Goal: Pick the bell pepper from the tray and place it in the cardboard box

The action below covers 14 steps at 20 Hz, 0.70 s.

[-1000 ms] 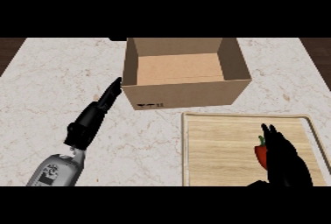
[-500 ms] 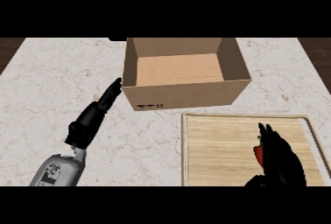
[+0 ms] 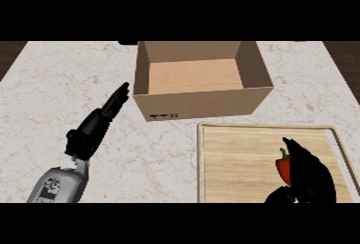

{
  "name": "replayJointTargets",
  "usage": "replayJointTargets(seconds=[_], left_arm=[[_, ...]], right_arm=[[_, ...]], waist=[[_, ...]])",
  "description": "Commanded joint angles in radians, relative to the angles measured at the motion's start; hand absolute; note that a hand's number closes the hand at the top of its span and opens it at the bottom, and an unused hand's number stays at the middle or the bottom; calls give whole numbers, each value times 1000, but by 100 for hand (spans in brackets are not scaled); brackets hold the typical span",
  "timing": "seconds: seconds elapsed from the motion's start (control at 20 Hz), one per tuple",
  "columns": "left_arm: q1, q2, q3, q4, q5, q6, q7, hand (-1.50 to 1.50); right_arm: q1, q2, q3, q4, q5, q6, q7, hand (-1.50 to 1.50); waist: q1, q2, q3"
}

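The red bell pepper [image 3: 283,169] with a green stem lies on the wooden tray [image 3: 235,157] at the lower right. My right hand [image 3: 308,174] lies over the pepper's right side, fingers stretched toward the box, thumb low near the tray's front edge; it hides part of the pepper. The open cardboard box [image 3: 200,102] stands behind the tray, with nothing visible inside. My left hand [image 3: 97,127] rests open left of the box, fingers straight and pointing at its front left corner.
The marble counter [image 3: 49,95] spreads wide to the left of the box and tray. The tray's back rim sits close to the box's front wall.
My right hand has edged slightly off the pepper, hiding less of it. The left hand has shifted slightly left, and the box has not moved.
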Motion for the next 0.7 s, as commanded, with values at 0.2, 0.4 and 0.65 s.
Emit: replayJointTargets(seconds=[0.2, 0.4, 0.65], left_arm=[[8, -64, -37, -37, -73, 37, 31, 0], [-7, -45, -19, 6, -41, -5, 5, 0], [-31, -44, -35, -7, -34, -30, 14, 0]], right_arm=[[30, -35, -17, 66, 28, -13, -106, 150], [-73, 23, 174, 42, 100, 40, -129, 150], [-311, 179, 391, 111, 121, 129, -228, 150]], waist=[[1, 6, 10], [16, 8, 9], [99, 17, 9]])
